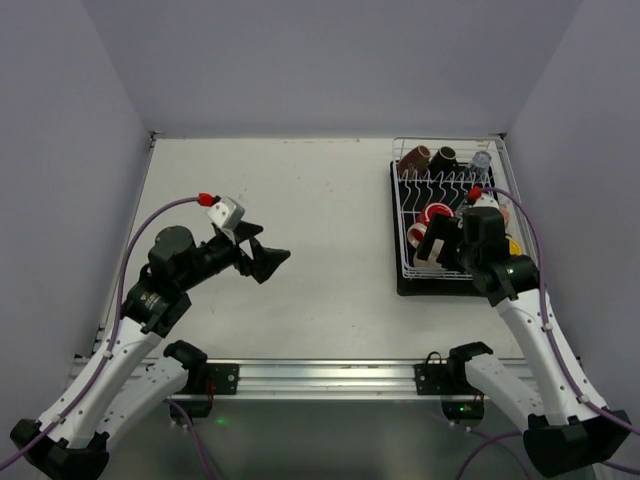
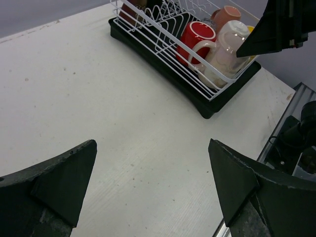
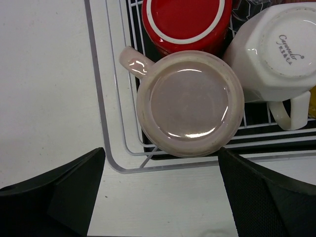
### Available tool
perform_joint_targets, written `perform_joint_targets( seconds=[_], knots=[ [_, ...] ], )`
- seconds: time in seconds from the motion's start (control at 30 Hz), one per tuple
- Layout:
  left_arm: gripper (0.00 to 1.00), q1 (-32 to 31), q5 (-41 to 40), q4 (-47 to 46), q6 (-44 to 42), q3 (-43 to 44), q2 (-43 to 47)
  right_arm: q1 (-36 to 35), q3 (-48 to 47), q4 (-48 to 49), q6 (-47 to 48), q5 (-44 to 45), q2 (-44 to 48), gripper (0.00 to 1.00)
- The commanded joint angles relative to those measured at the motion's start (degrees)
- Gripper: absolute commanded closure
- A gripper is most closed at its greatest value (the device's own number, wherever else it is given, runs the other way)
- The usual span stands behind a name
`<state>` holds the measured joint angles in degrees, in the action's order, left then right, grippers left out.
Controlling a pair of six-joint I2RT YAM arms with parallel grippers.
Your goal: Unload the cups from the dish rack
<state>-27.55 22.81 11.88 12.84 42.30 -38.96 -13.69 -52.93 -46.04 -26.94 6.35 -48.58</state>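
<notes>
The white wire dish rack (image 1: 440,186) stands on a black tray at the right of the table. At its far end lie a brown cup (image 1: 417,158), a black cup (image 1: 443,157) and a clear glass (image 1: 481,160). My right gripper (image 1: 445,245) hovers open over the rack's near-left corner. Directly beneath it in the right wrist view a pale cup (image 3: 190,101) stands upside down, flanked by a red cup (image 3: 187,19) and a white cup (image 3: 281,49). The right gripper (image 3: 162,165) holds nothing. My left gripper (image 1: 272,243) hangs open and empty over bare table, well left of the rack (image 2: 163,54).
A yellow cup (image 1: 514,245) peeks out at the rack's right side behind the right arm. Grey walls close in the table on three sides. A metal rail (image 1: 320,375) runs along the near edge between the arm bases.
</notes>
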Motion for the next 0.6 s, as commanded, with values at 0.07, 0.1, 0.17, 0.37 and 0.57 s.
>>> perform_joint_targets(
  seconds=[0.07,0.1,0.17,0.37,0.57],
  knots=[
    [0.00,-0.57,-1.01,0.69,-0.80,-0.38,0.55,0.33,0.54,3.06,1.80,2.33,-2.66,0.01],
    [0.00,-0.57,-1.01,0.69,-0.80,-0.38,0.46,0.33,0.46,3.06,1.89,3.13,-3.01,0.01],
    [0.00,-0.75,-1.01,0.78,-0.89,-0.38,0.29,0.25,0.46,2.98,2.07,5.06,-3.80,0.01],
    [0.00,-0.84,-0.75,0.69,-0.80,-0.29,-0.06,0.33,0.46,2.97,3.12,7.10,-6.35,0.01],
    [0.00,-0.84,-0.92,0.78,-0.97,-0.29,-0.41,0.42,-0.16,6.13,4.52,8.06,-10.83,0.01]
  ],
)
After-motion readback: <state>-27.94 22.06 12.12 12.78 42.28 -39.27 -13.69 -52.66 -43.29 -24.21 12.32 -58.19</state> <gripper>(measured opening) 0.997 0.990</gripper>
